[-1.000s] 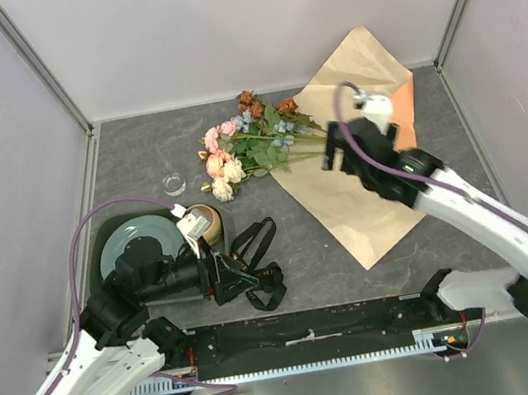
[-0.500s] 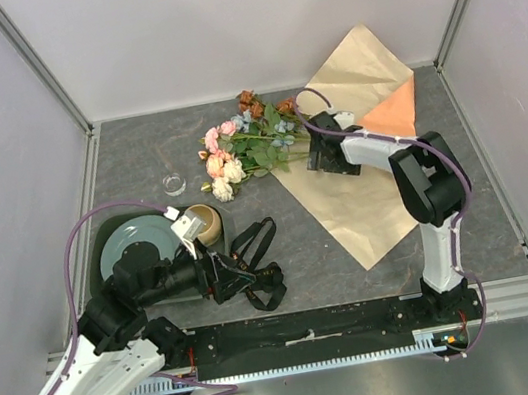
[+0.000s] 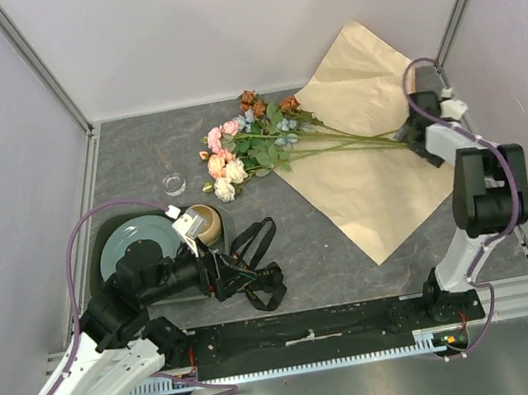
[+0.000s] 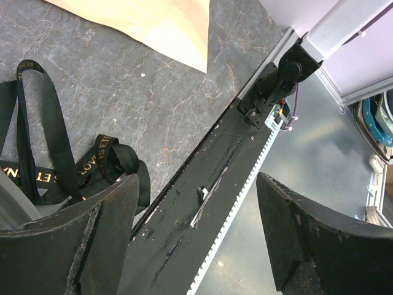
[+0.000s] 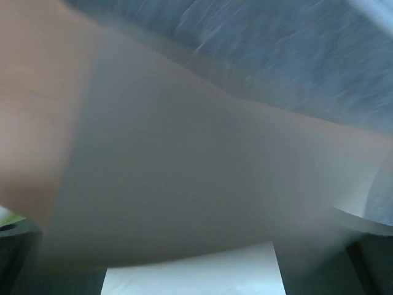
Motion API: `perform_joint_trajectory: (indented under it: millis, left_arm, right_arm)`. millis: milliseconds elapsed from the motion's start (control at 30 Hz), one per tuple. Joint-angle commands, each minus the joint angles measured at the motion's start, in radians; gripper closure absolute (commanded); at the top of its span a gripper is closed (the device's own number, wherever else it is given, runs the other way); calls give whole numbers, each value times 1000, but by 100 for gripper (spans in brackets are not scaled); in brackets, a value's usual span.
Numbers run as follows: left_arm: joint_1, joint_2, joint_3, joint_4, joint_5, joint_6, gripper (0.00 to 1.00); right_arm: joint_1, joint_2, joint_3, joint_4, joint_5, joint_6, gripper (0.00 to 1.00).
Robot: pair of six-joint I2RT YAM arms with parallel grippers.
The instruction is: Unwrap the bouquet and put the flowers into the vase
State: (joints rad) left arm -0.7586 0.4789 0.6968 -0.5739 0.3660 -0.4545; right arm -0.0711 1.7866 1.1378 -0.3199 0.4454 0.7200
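1. Step: the unwrap is nearly done, with the right gripper still opening out the paper's last flap. The rest of the paper [image 3: 384,187] lies flat in the far right part of the table [image 3: 136,158], and the black ribbon [image 3: 257,244] is loose near the middle of the near edge. What's left after the unwrap is moving the flowers into the vase.
2. The flowers [image 3: 246,150] lie on their side. The blooms are near the middle of the far edge, and the stems [image 3: 356,141] run right across the paper toward the right edge.
3. The vase [image 3: 175,184] stands upright on bare table, just left of the blooms and empty. Don't confuse it with the tan mug [image 3: 208,223] nearer you, beside the plate [image 3: 136,247].
4. The right gripper [image 3: 416,138] is at the paper's right edge, close to the stem ends, with its jaws wide. Its wrist view is blurred and shows only paper, so I see nothing held.
5. The left gripper [image 4: 198,190] is raised well above the near edge beside the ribbon, jaws wide and nothing between them.
6. Next move, my call: have the right arm pinch the stems near their ends and lift them clear of the paper. Then swing them upright and feed the stem ends into the vase.
7. Risks: the vase mouth is narrow and the vase looks light, so a sideways nudge could tip it. The paper may also drag along with the stems.
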Motion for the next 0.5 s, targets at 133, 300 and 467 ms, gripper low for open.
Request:
perform_joint_trajectory:
  millis: [133,300,467]
  left_arm:
    - [4,-2,0,26,1,-6,16]
    - [4,1,-2,29,7,-4,16]
    - [4,6,0,31,7,-3,16]
  right_arm:
    - [-245,-207,-16,38,4,-138,2]
    - [-292,-204,34,-22,-11,-183,2]
    - [-109,-243,37,51,-231,-399,2]
